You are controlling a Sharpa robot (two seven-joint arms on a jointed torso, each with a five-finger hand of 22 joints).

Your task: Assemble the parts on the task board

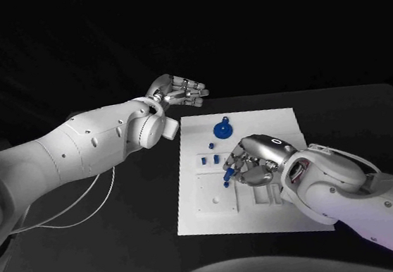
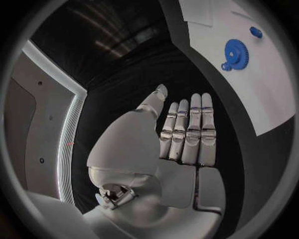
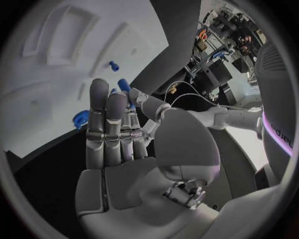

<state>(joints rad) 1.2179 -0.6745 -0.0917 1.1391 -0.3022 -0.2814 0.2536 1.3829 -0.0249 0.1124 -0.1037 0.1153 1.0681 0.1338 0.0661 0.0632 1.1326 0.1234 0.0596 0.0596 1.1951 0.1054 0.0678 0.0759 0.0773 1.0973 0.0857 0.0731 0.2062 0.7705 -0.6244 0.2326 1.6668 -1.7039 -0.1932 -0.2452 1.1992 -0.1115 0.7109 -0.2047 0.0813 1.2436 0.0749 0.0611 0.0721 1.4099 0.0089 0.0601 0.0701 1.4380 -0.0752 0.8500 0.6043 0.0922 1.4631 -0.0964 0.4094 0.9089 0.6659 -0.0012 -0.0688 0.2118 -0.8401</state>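
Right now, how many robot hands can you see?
2. Left hand, open, beyond the white board's far corner; right hand over the board, blue piece at its fingertips.

So the task board [image 1: 213, 204] sits mid-table [image 1: 104, 252]. Gear [image 1: 223, 130] lies on its far end, small parts [image 1: 211, 158] nearer the middle. Right hand [image 1: 252, 162] is over the board, left hand [image 1: 176, 91] beyond its far left corner.

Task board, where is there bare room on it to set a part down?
The task board is bare along its near edge and near-left corner, and at its far-right corner beyond the blue gear. Its middle is crowded: the right hand hovers over small blue parts.
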